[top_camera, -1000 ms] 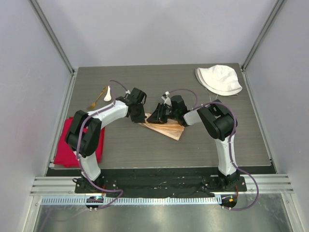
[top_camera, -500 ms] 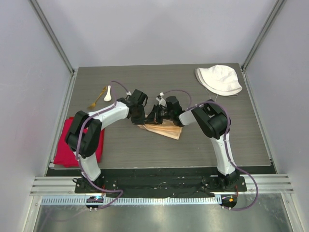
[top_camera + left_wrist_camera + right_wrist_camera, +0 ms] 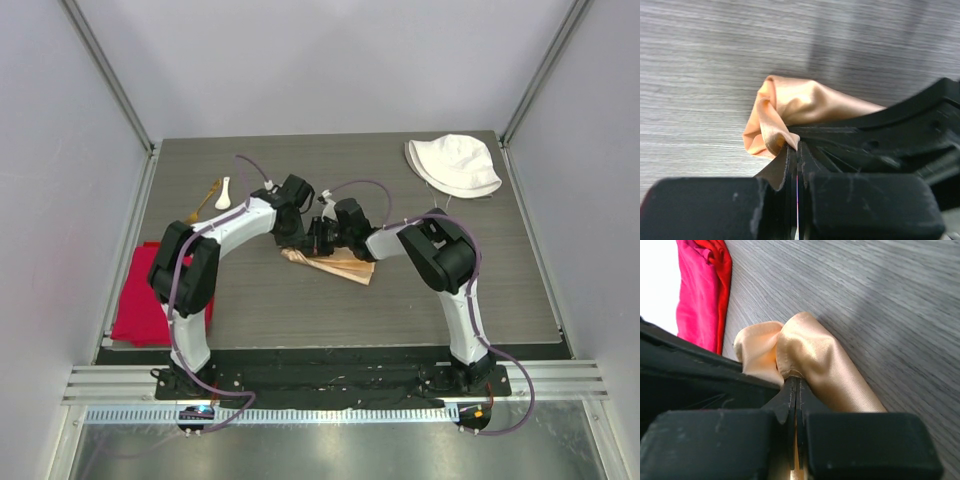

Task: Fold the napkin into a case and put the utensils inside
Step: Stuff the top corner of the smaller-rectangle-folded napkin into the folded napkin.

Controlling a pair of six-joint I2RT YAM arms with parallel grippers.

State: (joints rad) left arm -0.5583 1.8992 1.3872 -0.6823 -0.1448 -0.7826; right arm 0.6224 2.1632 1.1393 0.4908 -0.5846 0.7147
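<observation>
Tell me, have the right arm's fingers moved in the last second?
Yes. The right fingers, shut on the napkin, have slid left in the top view, away from the white hat.

Satiny peach cloth napkin (image 3: 810,360) on matt grey wood-grain table (image 3: 890,300).
</observation>
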